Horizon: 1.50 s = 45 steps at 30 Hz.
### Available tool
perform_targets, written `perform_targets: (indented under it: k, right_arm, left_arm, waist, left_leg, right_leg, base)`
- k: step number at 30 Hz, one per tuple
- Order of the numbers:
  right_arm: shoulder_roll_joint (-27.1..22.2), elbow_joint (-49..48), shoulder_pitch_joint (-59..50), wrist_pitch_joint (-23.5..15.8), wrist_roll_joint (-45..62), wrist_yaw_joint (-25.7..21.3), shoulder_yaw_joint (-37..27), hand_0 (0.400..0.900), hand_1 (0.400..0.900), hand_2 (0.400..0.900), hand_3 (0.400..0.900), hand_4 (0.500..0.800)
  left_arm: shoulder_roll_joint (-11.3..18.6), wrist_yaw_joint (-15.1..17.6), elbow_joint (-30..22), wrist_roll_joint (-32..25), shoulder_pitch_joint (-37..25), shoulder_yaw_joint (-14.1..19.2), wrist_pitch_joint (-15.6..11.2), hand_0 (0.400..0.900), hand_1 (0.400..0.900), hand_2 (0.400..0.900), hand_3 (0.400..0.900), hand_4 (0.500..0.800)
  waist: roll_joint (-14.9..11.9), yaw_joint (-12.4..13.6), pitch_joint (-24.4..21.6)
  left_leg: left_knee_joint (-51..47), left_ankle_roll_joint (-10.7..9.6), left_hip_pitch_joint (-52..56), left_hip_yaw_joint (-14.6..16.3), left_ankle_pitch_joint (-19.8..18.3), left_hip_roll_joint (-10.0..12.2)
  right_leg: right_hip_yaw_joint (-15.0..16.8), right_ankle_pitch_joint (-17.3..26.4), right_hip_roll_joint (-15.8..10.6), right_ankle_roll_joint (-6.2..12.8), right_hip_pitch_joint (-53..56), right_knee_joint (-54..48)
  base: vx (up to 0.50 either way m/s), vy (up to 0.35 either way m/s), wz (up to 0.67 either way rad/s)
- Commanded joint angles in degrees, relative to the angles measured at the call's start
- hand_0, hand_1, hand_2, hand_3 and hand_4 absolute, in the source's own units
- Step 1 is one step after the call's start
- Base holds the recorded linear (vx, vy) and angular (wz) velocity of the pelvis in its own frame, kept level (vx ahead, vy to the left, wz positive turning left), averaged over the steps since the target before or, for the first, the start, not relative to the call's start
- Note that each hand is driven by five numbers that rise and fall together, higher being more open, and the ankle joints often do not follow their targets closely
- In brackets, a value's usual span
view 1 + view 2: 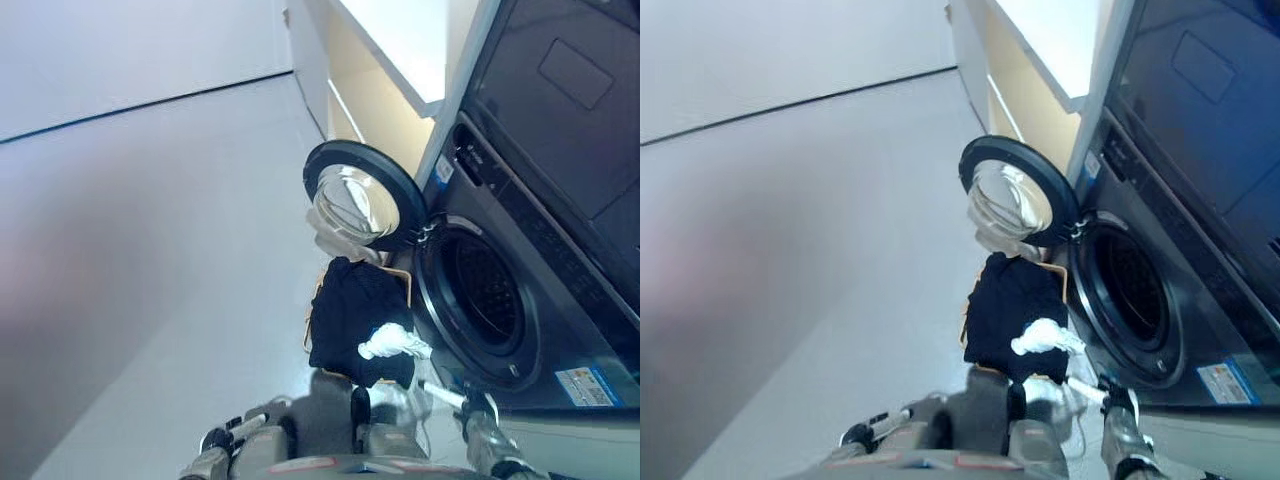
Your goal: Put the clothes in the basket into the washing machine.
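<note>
A washing machine (560,250) stands at the right with its round door (365,195) swung open and the dark drum (485,295) exposed. In front of it sits a basket (309,322) with a tan rim. It is heaped with a black garment (355,310), a white cloth (395,343) at the near end. My left hand (235,432) shows at the bottom, open, short of the basket. My right hand (468,403) is open at the lower right, a finger stretched toward the white cloth, holding nothing.
A white counter (400,40) over a cream cabinet (365,100) runs beyond the machine. Grey floor (150,300) spreads to the left of the basket, up to a pale wall (120,50).
</note>
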Motion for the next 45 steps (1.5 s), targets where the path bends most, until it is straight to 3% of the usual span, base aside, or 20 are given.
perform_targets:
  k: [1,6,11,15,23,34,42,43,44,45]
  right_arm:
    - [-1.6,-3.2,-1.2,-1.6,-4.2,-2.1,1.2,0.900,0.900,0.900,0.900,0.800]
    - [-1.8,-2.3,-3.7,-1.0,-7.4,-2.6,3.3,0.900,0.900,0.900,0.900,0.800]
    - [-5.3,-4.1,-13.4,-1.0,-13.1,-7.9,7.9,0.900,0.900,0.900,0.900,0.800]
    - [-9.0,-2.4,-22.7,-0.7,-16.3,-11.7,11.2,0.900,0.900,0.900,0.900,0.800]
    - [-16.3,2.3,-40.2,0.0,-21.4,-18.1,17.4,0.900,0.900,0.900,0.900,0.800]
    - [-19.2,9.8,-49.5,1.4,-22.8,-19.5,21.9,0.900,0.900,0.900,0.900,0.800]
    - [-17.9,13.8,-51.0,3.3,-24.4,-17.1,24.1,0.900,0.900,0.900,0.900,0.800]
    - [-17.4,12.9,-50.1,3.1,-24.4,-17.0,24.1,0.853,0.853,0.853,0.853,0.772]
    - [-17.4,12.9,-50.1,3.2,-24.4,-17.0,24.1,0.541,0.541,0.541,0.541,0.585]
    - [-17.2,12.5,-49.8,3.1,-24.7,-17.4,24.2,0.400,0.400,0.400,0.400,0.500]
  left_arm:
    - [3.4,2.6,-0.6,1.0,1.2,-3.0,-0.6,0.900,0.900,0.900,0.900,0.800]
    - [4.5,2.6,-0.7,1.4,0.6,-3.5,-0.7,0.900,0.900,0.900,0.900,0.800]
    - [7.0,6.1,-4.6,0.2,-3.0,-5.6,-3.1,0.900,0.900,0.900,0.900,0.800]
    - [7.1,8.5,-5.4,-2.4,-6.4,-6.7,-4.5,0.900,0.900,0.900,0.900,0.800]
    - [8.8,11.4,-12.5,-9.7,-12.9,-8.4,-7.4,0.900,0.900,0.900,0.900,0.800]
    - [10.0,12.9,-25.2,-14.7,-16.9,-10.8,-10.0,0.900,0.900,0.900,0.900,0.800]
    - [10.0,13.1,-25.7,-15.8,-17.2,-10.9,-9.8,0.900,0.900,0.900,0.900,0.800]
    - [9.8,13.2,-25.6,-15.7,-17.1,-10.8,-9.7,0.900,0.900,0.900,0.900,0.800]
    - [9.8,13.2,-25.6,-15.7,-17.1,-10.8,-9.7,0.900,0.900,0.900,0.900,0.800]
    - [9.7,13.2,-25.5,-15.5,-16.9,-10.9,-9.7,0.900,0.900,0.900,0.900,0.800]
  waist:
    - [1.2,1.3,2.8]
    - [1.0,1.8,3.7]
    - [1.7,3.4,7.6]
    - [2.2,3.9,9.8]
    - [3.6,4.4,14.6]
    - [6.4,6.1,17.5]
    - [7.3,7.3,17.1]
    - [7.1,7.2,16.9]
    - [7.0,7.2,16.8]
    - [6.9,7.1,16.7]
  left_leg:
    - [-6.3,1.8,-1.4,0.0,9.5,-0.8]
    - [-5.7,2.7,-1.6,0.5,8.1,-1.2]
    - [-4.0,3.7,-8.3,1.7,7.9,-1.9]
    - [-1.0,4.0,-13.6,2.3,7.6,-2.3]
    - [14.8,4.3,-30.7,1.8,3.9,-2.6]
    - [33.8,4.8,-52.1,0.9,-0.8,-2.7]
    - [40.1,5.1,-60.0,1.0,-2.0,-3.2]
    - [40.6,5.2,-60.6,0.8,-1.9,-3.3]
    - [40.7,5.2,-60.7,0.8,-2.0,-3.3]
    - [40.6,5.2,-60.7,0.8,-1.9,-3.3]
  right_leg:
    - [2.4,-10.4,0.7,6.25,-2.5,8.2]
    - [3.7,-10.5,0.8,6.45,-3.7,9.5]
    - [5.1,-9.7,0.1,6.86,-13.3,13.6]
    - [5.5,-9.5,-0.2,7.06,-19.7,17.5]
    - [6.4,-12.7,-2.0,6.39,-36.1,32.5]
    - [7.0,-18.1,-4.5,4.59,-57.3,52.4]
    - [7.2,-19.3,-4.6,4.32,-65.7,58.4]
    - [7.2,-19.4,-4.6,4.29,-66.4,58.9]
    - [7.2,-19.4,-4.6,4.29,-66.5,58.9]
    - [7.3,-19.4,-4.5,4.28,-66.5,58.9]
  base:
    - [0.13,-0.031,-0.08]
    - [0.10,0.081,-0.18]
    - [-0.08,0.100,-0.12]
    - [-0.05,0.064,-0.08]
    - [-0.07,-0.004,0.06]
    - [-0.05,-0.034,0.11]
    - [-0.01,-0.020,0.06]
    - [0.01,-0.017,0.03]
    - [0.00,0.000,0.00]
    - [0.00,0.000,0.00]
